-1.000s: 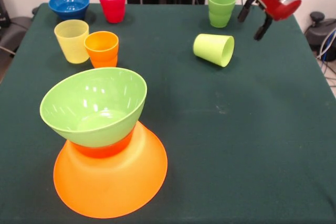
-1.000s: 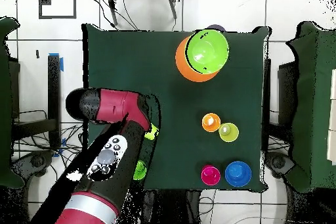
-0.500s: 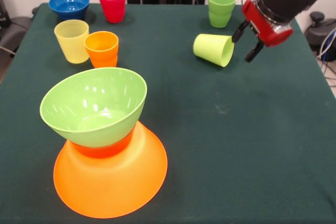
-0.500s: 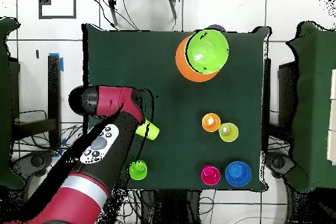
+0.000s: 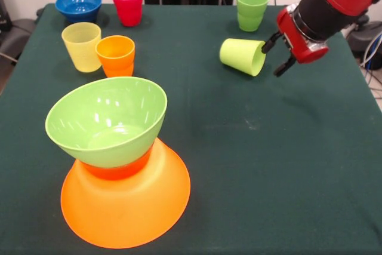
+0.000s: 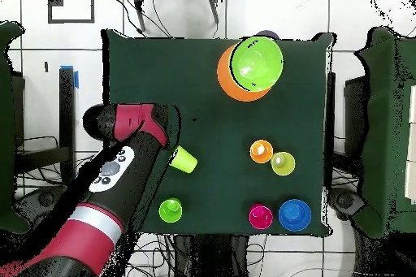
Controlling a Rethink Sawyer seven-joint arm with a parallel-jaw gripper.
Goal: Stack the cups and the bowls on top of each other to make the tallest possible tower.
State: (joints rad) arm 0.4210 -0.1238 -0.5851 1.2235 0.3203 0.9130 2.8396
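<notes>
1. Your gripper (image 5: pixel 277 55) is spread open, empty, just beside the tipped lime cup's (image 5: pixel 243 56) mouth; the cup lies on its side on the green cloth (image 5: pixel 268 147), long axis running from the pincer toward the table's middle
2. Smooth, tapered plastic; it will likely roll or slip

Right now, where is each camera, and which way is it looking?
Front view: it sits across the table from the robot and looks toward it; the red and black arm comes in from the upper right, its open gripper beside the tipped lime green cup.
Overhead view: it hangs above the table and looks straight down; the arm reaches up from the bottom left.
Both show the tipped cup, the arm and the tower of bowls.
</notes>
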